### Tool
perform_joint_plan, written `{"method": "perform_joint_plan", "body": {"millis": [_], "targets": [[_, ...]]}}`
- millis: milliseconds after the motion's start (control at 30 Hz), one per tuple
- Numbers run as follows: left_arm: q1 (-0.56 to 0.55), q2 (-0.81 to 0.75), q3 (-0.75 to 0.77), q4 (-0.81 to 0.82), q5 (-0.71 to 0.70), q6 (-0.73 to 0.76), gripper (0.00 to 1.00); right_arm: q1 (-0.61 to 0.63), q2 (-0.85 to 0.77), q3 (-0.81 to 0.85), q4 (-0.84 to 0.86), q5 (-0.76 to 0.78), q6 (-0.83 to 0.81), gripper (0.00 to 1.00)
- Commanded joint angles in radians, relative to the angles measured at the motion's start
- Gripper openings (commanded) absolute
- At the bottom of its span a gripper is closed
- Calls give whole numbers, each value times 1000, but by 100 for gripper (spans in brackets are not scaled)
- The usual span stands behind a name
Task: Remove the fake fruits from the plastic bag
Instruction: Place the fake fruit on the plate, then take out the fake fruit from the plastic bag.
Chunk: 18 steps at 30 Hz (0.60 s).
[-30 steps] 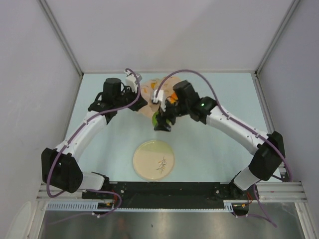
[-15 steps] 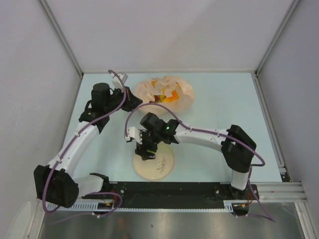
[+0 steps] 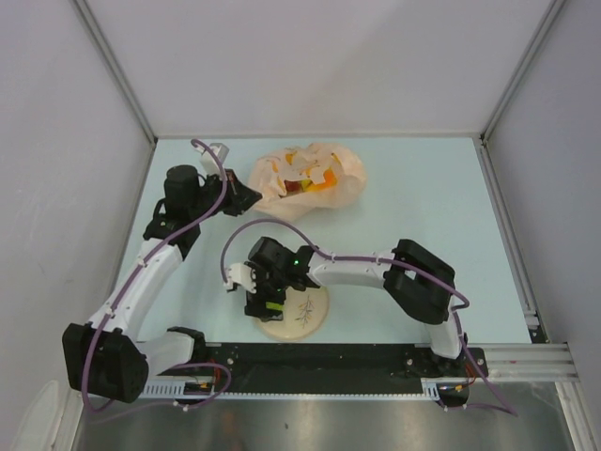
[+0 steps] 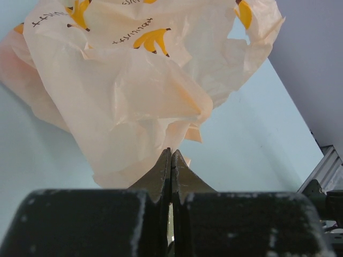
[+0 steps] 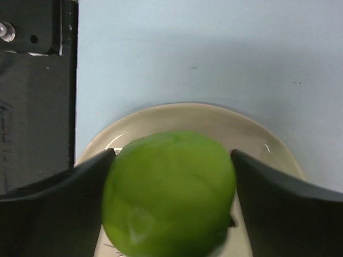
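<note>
The peach-pink plastic bag [image 3: 310, 174] lies at the back middle of the table, its mouth open. Orange, red and yellow fake fruits [image 3: 305, 184] show inside it. My left gripper [image 3: 246, 195] is at the bag's left edge. In the left wrist view the gripper [image 4: 171, 156] is shut, and the bag's [image 4: 134, 96] folds run down to its tips. My right gripper [image 3: 270, 306] is opening around a green apple [image 5: 169, 193] and lets it go on the beige plate [image 5: 252, 134]. The apple also shows in the top view [image 3: 273, 306].
The round beige plate [image 3: 310, 318] sits near the front edge between the arm bases. The black base rail [image 3: 329, 357] runs along the front. Grey walls close in the table on three sides.
My right gripper has carried the green apple from the bag down to the plate at the front. My left arm has moved only a little to the left.
</note>
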Motion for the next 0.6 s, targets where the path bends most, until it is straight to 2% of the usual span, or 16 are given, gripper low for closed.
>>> {"method": "perform_joint_plan", "body": {"millis": [0,133,367,433,567], "targets": [[9,-26,-21,43,29,10,0,6,11,5,54,19,20,100],[11,-16,-21,63,35,12,0,-32,-64,20,2,-4,7,100],[14,0,-2,34,43,10,0,-213,-354,97,-220,-165,-24,100],[14,-7,-11,23,44,1,0,-301,-426,102,-225,-165,-10,100],[14,-7,-8,-18,66,-1,0,-455,-433,102,-144,-148,63,98]]}}
